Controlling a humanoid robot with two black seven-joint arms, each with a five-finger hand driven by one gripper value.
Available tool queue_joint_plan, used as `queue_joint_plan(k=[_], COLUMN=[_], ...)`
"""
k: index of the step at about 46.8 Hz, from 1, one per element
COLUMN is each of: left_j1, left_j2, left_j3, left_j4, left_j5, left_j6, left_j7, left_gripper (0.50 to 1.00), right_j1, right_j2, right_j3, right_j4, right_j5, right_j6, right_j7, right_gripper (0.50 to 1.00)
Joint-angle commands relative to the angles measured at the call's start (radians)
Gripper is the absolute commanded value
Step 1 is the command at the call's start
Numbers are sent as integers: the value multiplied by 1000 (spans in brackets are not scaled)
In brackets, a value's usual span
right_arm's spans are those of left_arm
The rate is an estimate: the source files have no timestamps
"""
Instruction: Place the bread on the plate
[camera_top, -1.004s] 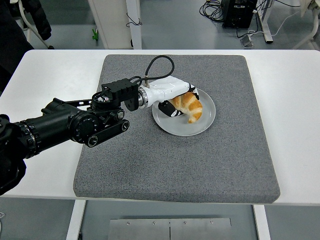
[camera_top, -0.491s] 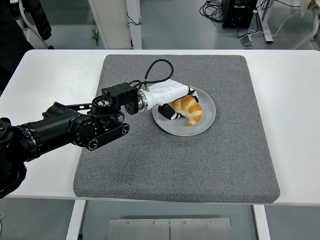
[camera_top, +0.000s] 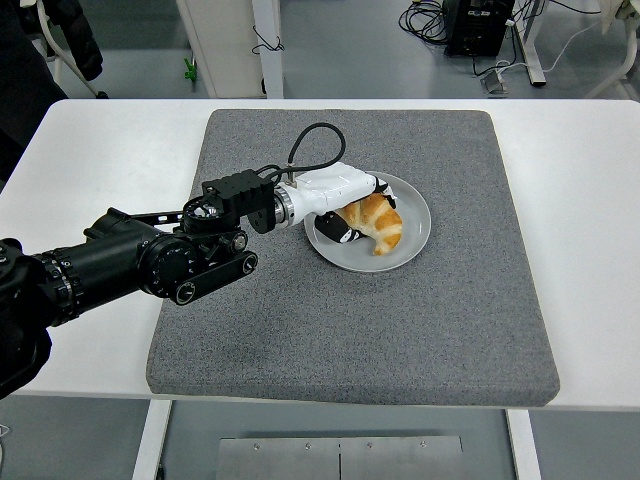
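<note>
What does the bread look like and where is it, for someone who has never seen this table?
A grey mat covers the middle of the white table; a round grey plate sits on its upper centre. The bread is the golden-brown, curved croissant on that plate, with the white left hand on its left side. It is the only food there.

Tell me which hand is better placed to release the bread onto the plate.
The left hand. It already holds the croissant over the plate, so it probably only needs to open. The right arm is not in view.
</note>
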Motion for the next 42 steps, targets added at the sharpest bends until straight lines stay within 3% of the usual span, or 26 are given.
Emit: queue_joint_plan(k=[1, 6, 13, 16, 42], left_j1=[0, -1, 0, 0, 3], left_j2=[0, 1, 1, 1, -7], left_j3=[0, 0, 0, 0, 0], left_j4=[0, 0, 0, 0, 0], left_j5=[0, 0, -2, -2, -3], left_j6=[5, 5, 6, 5, 5], left_j7=[0, 0, 0, 0, -2], left_gripper=[601, 651, 775, 804, 849], right_j1=[0, 0, 0, 0, 0], right_j2=[0, 0, 0, 0, 0], right_j3=[0, 0, 0, 0, 0], right_j4=[0, 0, 0, 0, 0], right_j5=[0, 0, 0, 0, 0], right_j6=[0, 0, 0, 1, 1], right_j7=[0, 0, 0, 0, 0], right_gripper=[1000, 1000, 1000, 1000, 1000])
